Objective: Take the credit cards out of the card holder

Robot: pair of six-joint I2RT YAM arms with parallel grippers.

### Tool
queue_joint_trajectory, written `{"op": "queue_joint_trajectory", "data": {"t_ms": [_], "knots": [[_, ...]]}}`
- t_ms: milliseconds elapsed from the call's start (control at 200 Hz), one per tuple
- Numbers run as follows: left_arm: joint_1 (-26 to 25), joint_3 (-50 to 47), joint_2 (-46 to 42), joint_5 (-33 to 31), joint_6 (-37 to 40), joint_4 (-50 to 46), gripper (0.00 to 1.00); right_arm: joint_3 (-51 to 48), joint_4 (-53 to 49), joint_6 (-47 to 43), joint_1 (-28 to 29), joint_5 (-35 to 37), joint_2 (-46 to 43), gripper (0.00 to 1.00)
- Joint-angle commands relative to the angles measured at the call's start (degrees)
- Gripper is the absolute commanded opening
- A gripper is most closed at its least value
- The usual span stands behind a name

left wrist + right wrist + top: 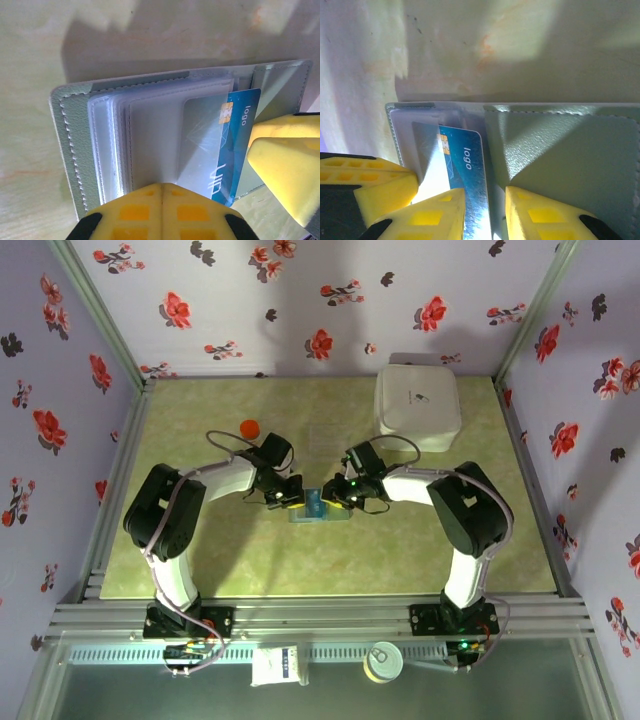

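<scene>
- The left gripper [162,200] is clenched with its yellow pads meeting, and it is pressing down on the near edge of the card holder's clear sleeves [150,130]. It is holding nothing; it is acting as a hold-down.
- The right gripper [485,215] is standing with its jaws partly apart over the free end of the blue credit card [465,160]. One pad is lying on the card. I cannot tell whether the card is truly pinched.
- The blue card is sticking part-way out of a sleeve, across the holder's centre fold.
- The card holder [565,160] is lying open and flat on the green table [520,50], between the two grippers.
- To do the step well, I judge:
  - the left pads should be bearing on the sleeves, not on the card, so the holder is not dragged along;
  - the right gripper should be drawing the card straight along the sleeve's opening and keeping it low and flat, since a tilt could jam a corner.
- The word "logo" is reading clearly beside the card's gold chip [226,114]. The larger pale lettering below it is too glared to read.
</scene>
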Motion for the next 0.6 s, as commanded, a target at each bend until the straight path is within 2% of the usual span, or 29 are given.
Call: {"op": "queue_joint_trajectory", "data": {"t_ms": [0, 195, 595], "knots": [[0.4, -1.2, 1.5, -1.6, 1.8, -1.7, 0.0, -1.1, 3.7, 1.9, -0.2, -4.0, 2.1, 0.28], [0.5, -0.6, 1.7, -1.6, 2.0, -2.1, 0.0, -1.8, 7.6, 3.2, -0.2, -6.4, 2.1, 0.26], [0.6, -0.1, 1.8, -1.6, 2.2, -2.4, 0.0, -2.4, 8.1, 2.9, -0.3, -6.4, 1.7, 0.11]]}}
